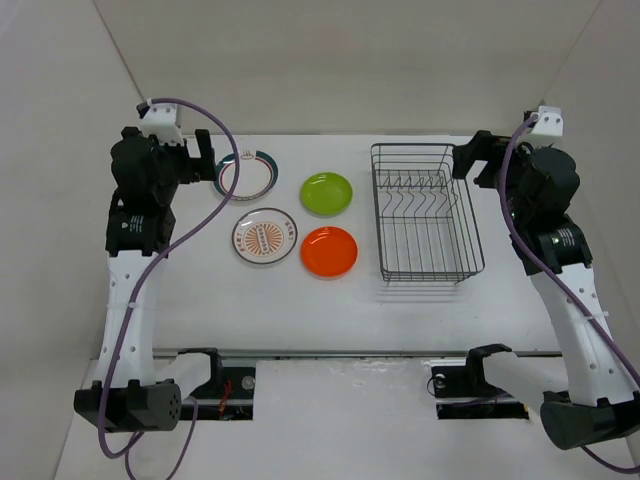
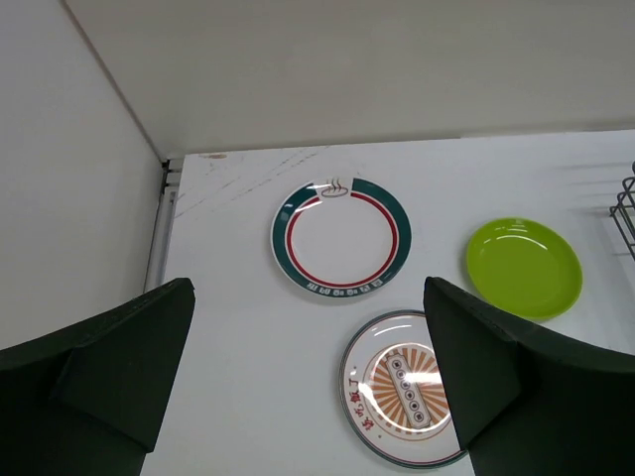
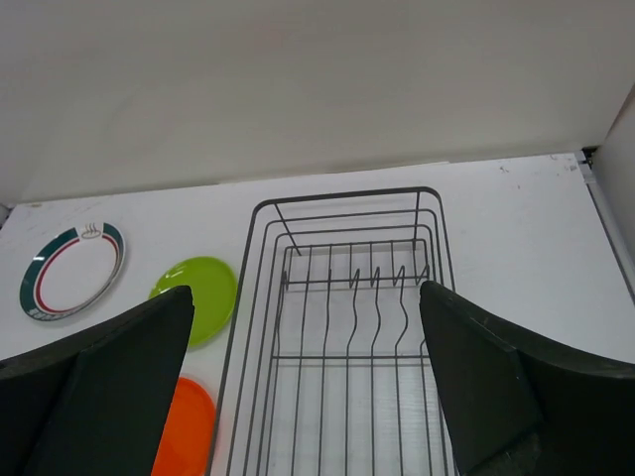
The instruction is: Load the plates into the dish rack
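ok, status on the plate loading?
Left gripper open, right gripper open, both empty. Teal-rimmed plate, sunburst plate, green plate, orange plate flat on the table, none loaded. Dish rack empty; path unobstructed.

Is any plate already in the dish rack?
No: the dish rack is bare, and the green plate, orange plate, teal-rimmed plate and sunburst plate lie flat on the table beside it.

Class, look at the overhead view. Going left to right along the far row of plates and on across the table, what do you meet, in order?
teal-rimmed plate → lime green plate → dish rack
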Controlling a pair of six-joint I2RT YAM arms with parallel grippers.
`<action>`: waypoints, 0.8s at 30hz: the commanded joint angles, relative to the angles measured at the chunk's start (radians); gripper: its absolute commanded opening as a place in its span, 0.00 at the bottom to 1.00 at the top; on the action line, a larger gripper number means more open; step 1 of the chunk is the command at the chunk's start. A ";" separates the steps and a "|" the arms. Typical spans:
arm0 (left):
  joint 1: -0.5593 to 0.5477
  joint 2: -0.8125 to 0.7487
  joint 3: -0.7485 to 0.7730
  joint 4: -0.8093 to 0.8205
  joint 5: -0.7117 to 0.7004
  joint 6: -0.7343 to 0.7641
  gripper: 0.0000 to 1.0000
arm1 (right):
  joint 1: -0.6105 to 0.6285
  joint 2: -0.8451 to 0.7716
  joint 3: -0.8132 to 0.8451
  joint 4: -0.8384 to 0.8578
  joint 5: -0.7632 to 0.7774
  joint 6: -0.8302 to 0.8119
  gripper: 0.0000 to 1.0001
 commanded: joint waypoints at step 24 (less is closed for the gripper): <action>0.185 0.523 0.060 0.196 0.345 -0.182 0.98 | 0.003 -0.004 -0.028 0.107 -0.269 -0.037 1.00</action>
